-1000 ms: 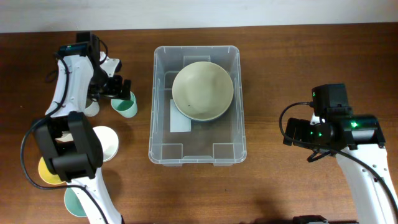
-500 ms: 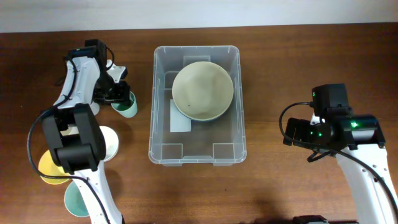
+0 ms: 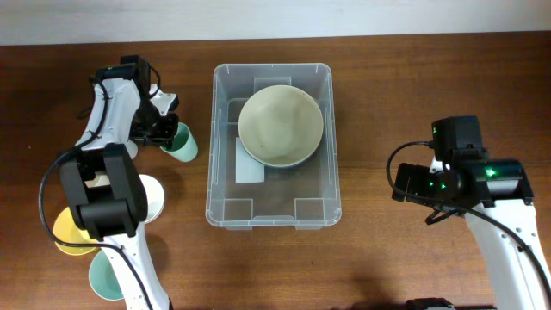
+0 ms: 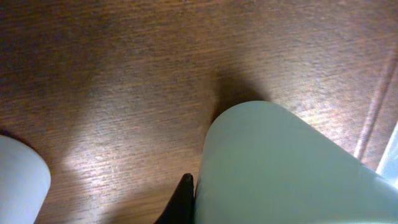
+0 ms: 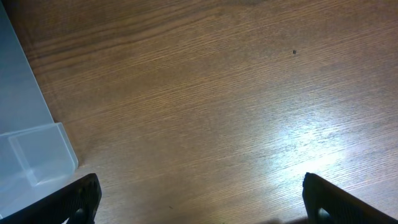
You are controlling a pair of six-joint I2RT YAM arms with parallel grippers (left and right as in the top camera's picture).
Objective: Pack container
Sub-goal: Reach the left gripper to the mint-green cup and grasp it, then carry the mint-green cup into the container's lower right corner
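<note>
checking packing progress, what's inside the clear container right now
One pale bowl sits in the far half of the container. A white label shows on its bottom, partly covered by the bowl. The near half holds nothing. Whatever lies under the bowl is hidden.

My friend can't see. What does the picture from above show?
A clear container sits on a table with a pale bowl inside. The left gripper grips a green cup beside it, with more cups nearby. The right gripper sits apart, far right.
</note>
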